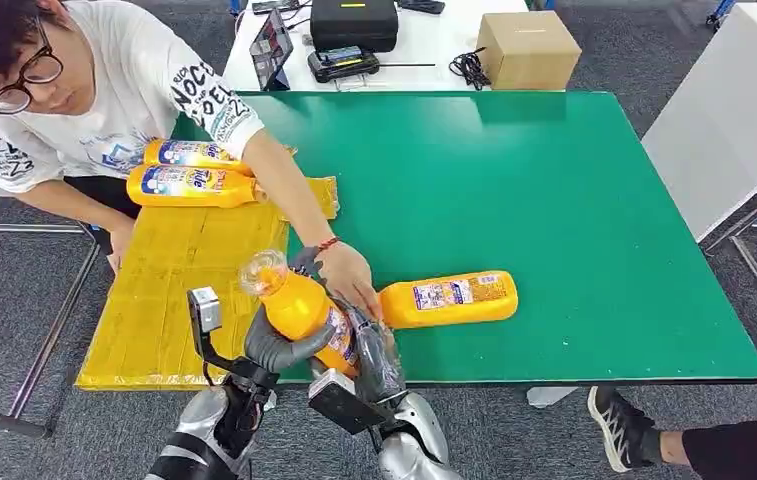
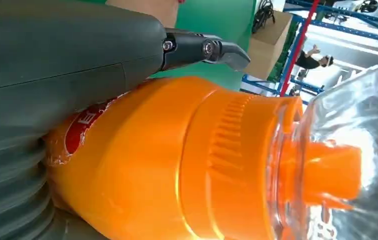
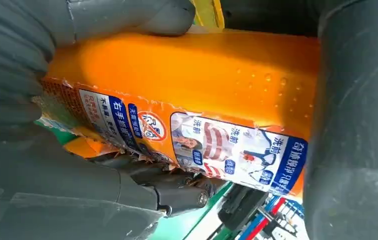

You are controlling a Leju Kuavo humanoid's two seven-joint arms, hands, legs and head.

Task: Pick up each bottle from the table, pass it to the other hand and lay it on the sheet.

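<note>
Near the table's front edge I hold an orange bottle [image 1: 294, 300] with a clear cap upright, cap tilted to the left. My left hand [image 1: 276, 348] is open around its upper body and my right hand [image 1: 376, 352] grips its lower, labelled part. In the left wrist view the bottle [image 2: 167, 160] lies against my left hand [image 2: 52, 60]. The right wrist view shows its label [image 3: 226, 150] between the fingers of my right hand [image 3: 37, 190]. Another orange bottle [image 1: 449, 298] lies on the green table [image 1: 554, 200]. Two bottles [image 1: 194, 186] lie at the far end of the yellow sheet [image 1: 174, 280].
A person leans in from the left; their arm crosses the sheet and their hand [image 1: 349, 278] rests at the cap end of the lying bottle, close to my hands. Behind the table stand a cardboard box [image 1: 527, 48] and a black case [image 1: 354, 22]. A white cabinet [image 1: 734, 110] stands right.
</note>
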